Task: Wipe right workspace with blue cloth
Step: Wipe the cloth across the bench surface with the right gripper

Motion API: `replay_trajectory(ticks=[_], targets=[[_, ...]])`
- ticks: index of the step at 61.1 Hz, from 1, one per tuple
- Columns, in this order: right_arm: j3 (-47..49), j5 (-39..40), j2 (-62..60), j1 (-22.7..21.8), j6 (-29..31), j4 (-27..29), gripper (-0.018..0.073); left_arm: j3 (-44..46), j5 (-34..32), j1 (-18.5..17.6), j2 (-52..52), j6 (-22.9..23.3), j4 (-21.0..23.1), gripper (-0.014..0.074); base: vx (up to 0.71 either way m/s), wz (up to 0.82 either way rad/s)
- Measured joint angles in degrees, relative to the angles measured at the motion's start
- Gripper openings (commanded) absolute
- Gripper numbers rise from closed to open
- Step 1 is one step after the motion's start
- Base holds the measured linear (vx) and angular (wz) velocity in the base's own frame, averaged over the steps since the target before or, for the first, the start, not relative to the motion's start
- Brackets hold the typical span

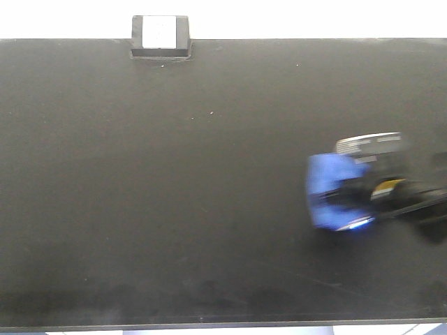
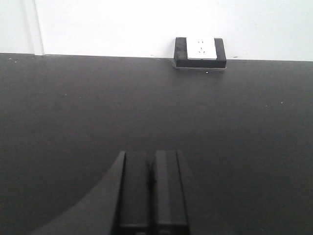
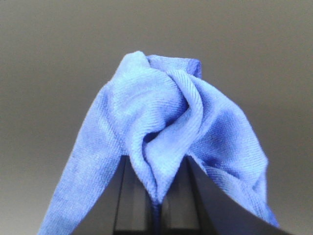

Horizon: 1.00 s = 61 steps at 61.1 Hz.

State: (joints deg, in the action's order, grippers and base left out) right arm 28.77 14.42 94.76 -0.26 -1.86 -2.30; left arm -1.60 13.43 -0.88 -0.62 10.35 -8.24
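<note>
Right gripper (image 3: 159,205) pinching the blue cloth (image 1: 334,192) on the right of the worktop (image 1: 174,209); left gripper (image 2: 151,196) pressed together, holding nothing.

Risk 1: my pinch takes only a bunched fold at the cloth's middle, with loose flaps draping either side. Dragging could tug the fold out or roll the cloth under itself, so I would wipe with fabric balled up, not flat. Risk 2: the worktop's right edge lies near my gripper; a stroke that way could carry a flap over it. Room: bare dark surface opens left, near and far. Only the socket block (image 1: 161,35) sits at the far edge, well apart.
</note>
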Motion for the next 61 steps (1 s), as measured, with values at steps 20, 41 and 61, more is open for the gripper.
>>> replay_trajectory(ticks=[20, 41, 61], targets=[[0.00, -1.03, -0.33, -14.01, 1.86, 3.05, 0.0017, 0.00, 0.00, 0.00, 0.00, 0.00, 0.00, -0.0006, 0.00, 0.00], [0.00, 2.03, -0.33, 15.75, -9.89, 2.99, 0.0018, 0.00, 0.00, 0.00, 0.00, 0.00, 0.00, -0.0006, 0.00, 0.00], [-0.12, 6.07, -0.33, 28.02, -4.91, 11.91, 0.0022, 0.00, 0.00, 0.00, 0.00, 0.00, 0.00, -0.0006, 0.00, 0.00]])
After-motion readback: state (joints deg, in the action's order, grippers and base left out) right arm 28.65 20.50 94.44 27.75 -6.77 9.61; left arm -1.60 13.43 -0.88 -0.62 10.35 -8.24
